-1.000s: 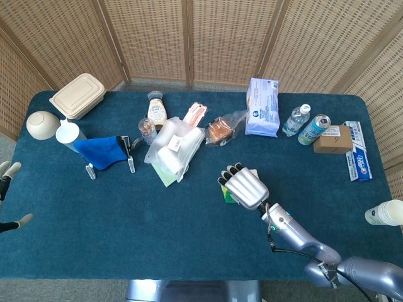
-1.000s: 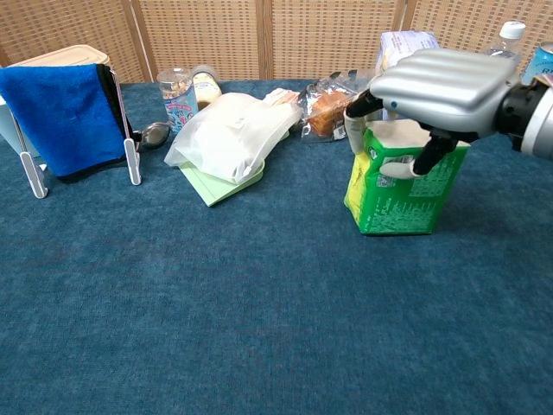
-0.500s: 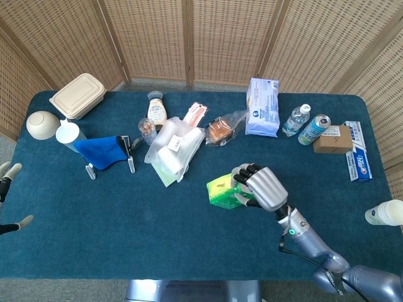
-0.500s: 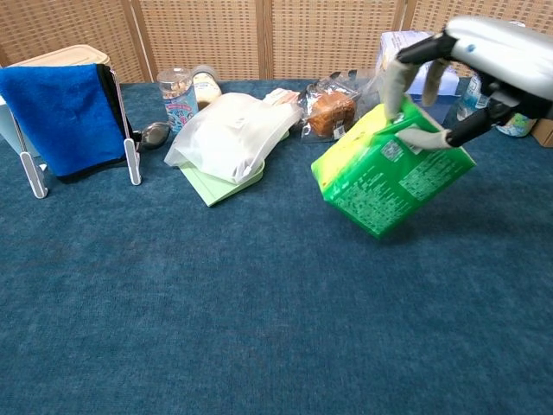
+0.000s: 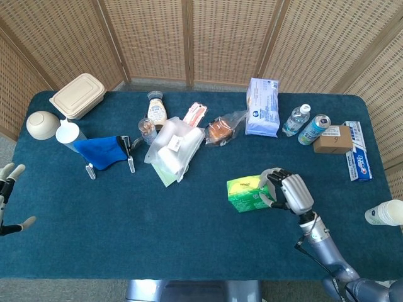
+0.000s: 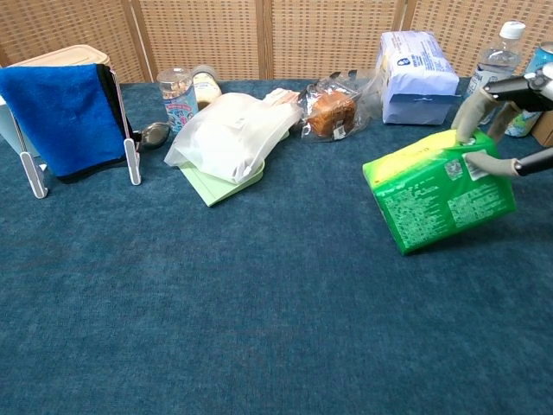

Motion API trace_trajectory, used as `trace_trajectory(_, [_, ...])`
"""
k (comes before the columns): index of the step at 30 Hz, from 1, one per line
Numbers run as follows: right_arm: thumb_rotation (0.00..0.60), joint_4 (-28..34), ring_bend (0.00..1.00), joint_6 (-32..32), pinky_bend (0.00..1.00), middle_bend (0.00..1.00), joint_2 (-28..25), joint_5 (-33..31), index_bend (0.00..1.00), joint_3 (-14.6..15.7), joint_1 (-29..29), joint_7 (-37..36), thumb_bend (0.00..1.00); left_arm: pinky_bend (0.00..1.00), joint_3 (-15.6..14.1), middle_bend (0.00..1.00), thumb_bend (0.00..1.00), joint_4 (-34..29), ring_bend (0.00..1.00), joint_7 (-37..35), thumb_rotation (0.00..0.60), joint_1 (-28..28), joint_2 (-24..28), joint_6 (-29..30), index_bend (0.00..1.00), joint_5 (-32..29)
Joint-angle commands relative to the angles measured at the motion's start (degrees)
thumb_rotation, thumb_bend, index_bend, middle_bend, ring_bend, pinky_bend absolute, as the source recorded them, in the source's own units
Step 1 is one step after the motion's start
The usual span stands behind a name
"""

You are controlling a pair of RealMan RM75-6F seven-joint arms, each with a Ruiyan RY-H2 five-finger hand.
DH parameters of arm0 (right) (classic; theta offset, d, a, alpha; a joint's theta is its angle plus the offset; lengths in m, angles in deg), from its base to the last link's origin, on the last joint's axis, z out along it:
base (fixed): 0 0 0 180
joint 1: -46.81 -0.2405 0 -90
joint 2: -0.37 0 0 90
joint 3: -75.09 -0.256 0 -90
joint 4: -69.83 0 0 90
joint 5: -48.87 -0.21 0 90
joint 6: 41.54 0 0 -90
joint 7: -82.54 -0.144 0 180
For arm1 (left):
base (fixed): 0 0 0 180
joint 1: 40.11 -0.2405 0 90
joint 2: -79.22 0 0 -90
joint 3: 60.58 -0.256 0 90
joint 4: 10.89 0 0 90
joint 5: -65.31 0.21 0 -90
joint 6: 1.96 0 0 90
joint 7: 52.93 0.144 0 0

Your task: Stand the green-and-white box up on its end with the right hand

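The green-and-white box (image 5: 247, 192) (image 6: 439, 192) lies on its long side on the blue cloth right of centre, its right end lifted a little. My right hand (image 5: 289, 190) (image 6: 510, 121) grips that raised end, fingers over the top and thumb on the side face. The box's left end touches the cloth. My left hand (image 5: 6, 200) hangs at the far left table edge, fingers spread and holding nothing; the chest view does not show it.
A white plastic bag (image 5: 171, 150) on a green pad and a bread packet (image 5: 220, 131) lie behind the box. A tissue pack (image 5: 262, 107), bottle (image 5: 296, 119), can (image 5: 313, 129) and cartons stand at the back right. A blue cloth rack (image 5: 104, 153) stands left.
The box stood upright under my right hand a second ago. It has since tipped over and been carried to the right, now lying on its long side in the hand.
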Motion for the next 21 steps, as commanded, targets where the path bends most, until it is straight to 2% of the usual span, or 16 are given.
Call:
trace_trajectory(1, [0.600,-1.80,0.37,1.18,0.49,0.48,-0.08,1.41,0.51,1.06,0.78,-1.86,0.43,0.00,-0.03,0.00,0.04,-0.15,0.00,0.32,0.600,0.02,-0.14,0.05,0.04,0.06])
trace_trajectory(6, [0.600,-4.80,0.36,3.54,0.49,0.46,-0.39,4.12,0.47,2.59,1.49,-2.96,0.51,0.00,-0.07,0.00,0.04,-0.31,0.00,0.56,0.600,-0.03,-0.22,0.13,0.04,0.02])
trace_trajectory(8, [0.600,-6.81,0.33,4.51,0.47,0.42,-0.45,5.63,0.41,3.64,1.77,-3.37,0.54,0.00,-0.09,0.00,0.03,-0.31,0.00,0.55,0.600,-0.07,-0.19,0.17,0.04,0.02])
trace_trajectory(10, [0.600,-8.29,0.22,4.78,0.40,0.30,-0.78,6.88,0.26,4.79,1.94,-3.90,0.53,0.00,-0.08,0.00,0.03,-0.32,0.00,0.52,0.600,-0.08,-0.18,0.20,0.04,0.02])
trace_trajectory(11, [0.600,-9.07,0.19,3.69,0.38,0.27,-1.77,8.36,0.23,6.57,1.82,-2.97,0.53,0.00,-0.09,0.00,0.03,-0.34,0.00,0.49,0.600,-0.10,-0.17,0.24,0.04,0.07])
trace_trajectory(13, [0.600,-7.64,0.07,2.57,0.30,0.13,-3.99,9.71,0.13,7.91,1.41,-0.76,0.53,0.00,-0.13,0.00,0.03,-0.39,0.00,0.44,0.600,-0.11,-0.14,0.24,0.04,0.18])
trace_trajectory(15, [0.600,-5.62,0.02,1.73,0.26,0.05,-5.43,10.01,0.06,8.38,1.21,0.42,0.52,0.00,-0.15,0.00,0.03,-0.40,0.00,0.40,0.600,-0.12,-0.11,0.25,0.04,0.25])
trace_trajectory(18, [0.600,-3.11,0.00,0.30,0.21,0.00,-7.53,10.54,0.01,8.89,0.86,4.40,0.52,0.00,-0.17,0.00,0.04,-0.40,0.00,0.30,0.600,-0.16,-0.07,0.27,0.04,0.29])
trace_trajectory(21, [0.599,-0.56,0.00,-0.84,0.17,0.00,-9.30,11.06,0.00,9.32,0.53,7.68,0.52,0.00,-0.16,0.00,0.04,-0.35,0.00,0.07,0.600,-0.20,0.03,0.33,0.04,0.28])
